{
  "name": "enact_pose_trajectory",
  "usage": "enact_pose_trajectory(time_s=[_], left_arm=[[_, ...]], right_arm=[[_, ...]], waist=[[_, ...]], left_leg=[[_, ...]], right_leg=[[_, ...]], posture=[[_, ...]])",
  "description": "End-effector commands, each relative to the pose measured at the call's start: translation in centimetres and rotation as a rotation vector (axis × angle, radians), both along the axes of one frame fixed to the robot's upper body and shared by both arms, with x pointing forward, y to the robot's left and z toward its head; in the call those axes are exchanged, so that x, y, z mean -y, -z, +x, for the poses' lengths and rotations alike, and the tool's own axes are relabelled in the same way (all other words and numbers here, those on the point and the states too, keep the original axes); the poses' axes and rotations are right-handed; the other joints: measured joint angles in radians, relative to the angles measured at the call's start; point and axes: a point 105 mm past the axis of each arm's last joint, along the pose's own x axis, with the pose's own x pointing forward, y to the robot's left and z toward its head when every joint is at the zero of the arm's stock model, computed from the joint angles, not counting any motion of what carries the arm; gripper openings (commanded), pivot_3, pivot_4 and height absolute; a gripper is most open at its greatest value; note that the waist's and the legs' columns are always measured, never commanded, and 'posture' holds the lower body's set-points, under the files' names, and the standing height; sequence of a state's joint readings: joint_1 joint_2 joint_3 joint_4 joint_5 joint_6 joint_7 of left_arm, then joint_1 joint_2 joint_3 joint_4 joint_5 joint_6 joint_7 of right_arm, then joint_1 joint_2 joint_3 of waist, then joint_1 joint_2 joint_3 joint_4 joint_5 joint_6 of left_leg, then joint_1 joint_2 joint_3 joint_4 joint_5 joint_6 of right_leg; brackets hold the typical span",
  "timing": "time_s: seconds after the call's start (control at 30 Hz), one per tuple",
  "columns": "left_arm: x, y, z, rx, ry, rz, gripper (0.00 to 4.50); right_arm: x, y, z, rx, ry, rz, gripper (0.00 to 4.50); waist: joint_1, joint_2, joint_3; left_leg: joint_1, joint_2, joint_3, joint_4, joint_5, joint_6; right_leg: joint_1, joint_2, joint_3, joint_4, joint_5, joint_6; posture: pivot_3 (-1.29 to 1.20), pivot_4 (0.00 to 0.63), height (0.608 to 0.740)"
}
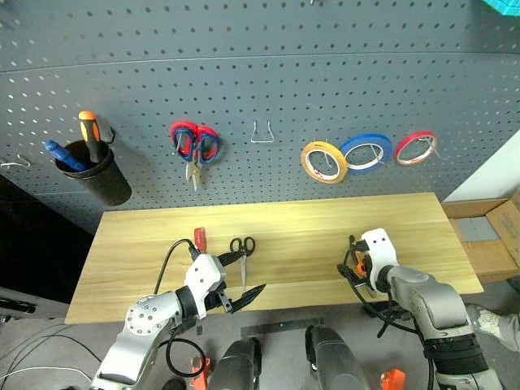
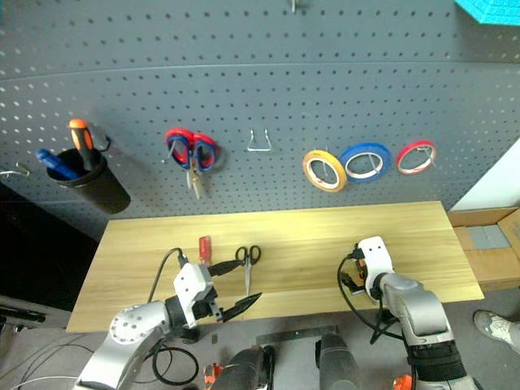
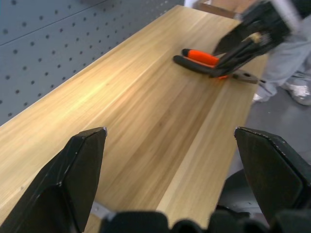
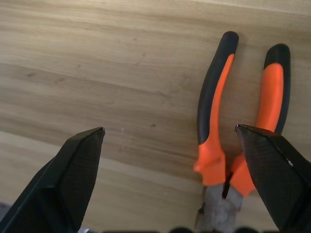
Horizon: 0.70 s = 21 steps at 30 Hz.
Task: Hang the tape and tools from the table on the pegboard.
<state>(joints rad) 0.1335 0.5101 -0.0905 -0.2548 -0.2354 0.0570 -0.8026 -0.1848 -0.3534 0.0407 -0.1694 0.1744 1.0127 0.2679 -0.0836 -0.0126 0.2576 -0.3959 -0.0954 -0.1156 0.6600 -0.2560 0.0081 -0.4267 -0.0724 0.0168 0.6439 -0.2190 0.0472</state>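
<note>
A dark grey pegboard (image 1: 268, 73) rises behind a long light-wood table (image 1: 301, 223). Hanging on the board, from the robot's left to right: a black cup (image 1: 101, 175) holding an orange-and-black-handled screwdriver (image 1: 89, 134) and a blue-handled tool (image 1: 63, 156); red-and-blue-handled scissors (image 1: 195, 146); a bare metal hook (image 1: 262, 134); then three tape rings close together, the yellow-tan tape (image 1: 323, 161), a blue tape ring (image 1: 366, 152) and a red tape ring (image 1: 416, 148). A cardboard box (image 1: 491, 236) sits just beyond the table's right end.

On the table, toward the left, a slim red-handled screwdriver (image 1: 199, 239) lies beside small black-handled scissors (image 1: 242, 252), blades pointing toward the front edge. Toward the right front edge lie orange-and-black-handled pliers (image 4: 228, 131), handles spread apart.

The left gripper (image 1: 244, 296) hovers at the table's front edge, just in front of the scissors, its two black fingers spread wide and gripping nothing. The right gripper (image 4: 172, 179) hangs directly above the pliers, fingers also spread wide and empty; one finger (image 4: 274, 170) overlaps the pliers' orange handle in its wrist view, though contact cannot be confirmed.

No readable writing or brand marks appear anywhere.
</note>
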Motion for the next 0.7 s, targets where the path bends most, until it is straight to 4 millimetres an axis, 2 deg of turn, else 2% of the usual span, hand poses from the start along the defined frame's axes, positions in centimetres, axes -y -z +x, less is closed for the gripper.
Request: enact_pose_trajectory(time_s=[0.03, 0.13, 0.37, 0.57, 0.7], left_arm=[[0.1, -1.0, -0.7, 0.021, 0.011, -0.007, 4.5], [-0.2, -1.1, -1.1, 0.008, -0.002, -0.005, 4.5], [-0.3, -1.0, -1.4, -0.002, -0.007, -0.002, 4.5], [-0.3, -1.0, -1.2, -0.004, -0.011, -0.002, 4.5], [-0.6, -1.1, -1.1, -0.004, -0.015, 0.001, 4.5]], right_arm=[[2.2, 0.2, 0.8, 0.005, 0.148, -0.073, 4.47], [3.3, 0.2, 1.2, 0.022, 0.225, -0.102, 4.47], [3.6, -0.1, 0.8, 0.028, 0.242, -0.128, 4.47], [2.6, -2.9, 1.0, 0.12, 0.186, -0.129, 4.47], [3.8, -4.8, 0.6, 0.145, 0.266, -0.18, 4.47]], waist=[[0.0, -0.001, 0.009], [0.002, -0.001, 0.016], [0.002, -0.002, 0.032], [0.002, -0.001, 0.038], [0.002, -0.002, 0.038]], left_leg=[[0.0, 0.0, 0.0, 0.0, 0.0, 0.0], [-0.001, 0.001, 0.0, 0.0, 0.0, 0.0], [-0.003, 0.001, 0.0, 0.0, 0.0, 0.0], [-0.006, 0.001, 0.002, -0.001, 0.0, 0.0], [-0.006, 0.001, 0.002, -0.002, 0.0, -0.001]], right_leg=[[0.0, 0.0, 0.0, 0.0, 0.0, 0.0], [-0.001, 0.0, 0.0, 0.0, -0.001, 0.001], [-0.003, 0.0, 0.0, 0.0, -0.003, 0.005], [-0.008, 0.0, 0.001, 0.0, -0.003, 0.005], [-0.009, 0.0, 0.001, 0.0, -0.003, 0.005]], posture=[[-0.11, 0.323, 0.74], [-0.1, 0.329, 0.74], [-0.11, 0.334, 0.74], [-0.11, 0.337, 0.74], [-0.11, 0.335, 0.74]])
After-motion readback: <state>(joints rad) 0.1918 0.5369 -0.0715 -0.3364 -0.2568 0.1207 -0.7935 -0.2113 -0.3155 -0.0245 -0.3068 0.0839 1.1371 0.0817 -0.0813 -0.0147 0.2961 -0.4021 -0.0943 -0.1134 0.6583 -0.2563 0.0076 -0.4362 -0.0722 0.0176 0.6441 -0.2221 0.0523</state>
